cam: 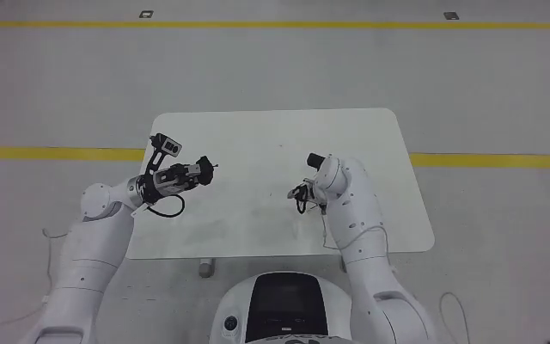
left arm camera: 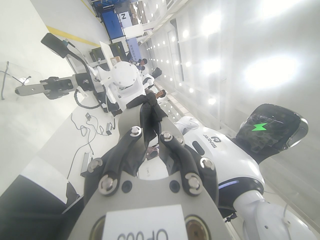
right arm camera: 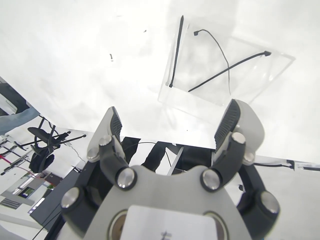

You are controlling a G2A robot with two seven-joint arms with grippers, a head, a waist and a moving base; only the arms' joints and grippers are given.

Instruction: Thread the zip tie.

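Observation:
Three black zip ties lie in a clear flat tray [right arm camera: 250, 86] on the white table: a straight one [right arm camera: 176, 53] along one side, a thicker one [right arm camera: 230, 71] lying across, and a thin curved one [right arm camera: 220, 48] crossing it. My right gripper [right arm camera: 175, 116] hangs open a little above the tray's near side, nothing between its fingers; it points down at the table [cam: 298, 193]. My left gripper [left arm camera: 148, 106] is held level over the table's left part [cam: 209, 167], fingers shut together. I cannot make out anything between them. From there the right gripper [left arm camera: 17, 91] shows beside the tray [left arm camera: 15, 72].
The white table [cam: 258, 129] has rounded corners, and its near edge [right arm camera: 160, 139] runs close under my right gripper. Small dark specks [right arm camera: 111, 57] mark the surface. Power bricks and cables [left arm camera: 87, 128] lie on the floor beside the table.

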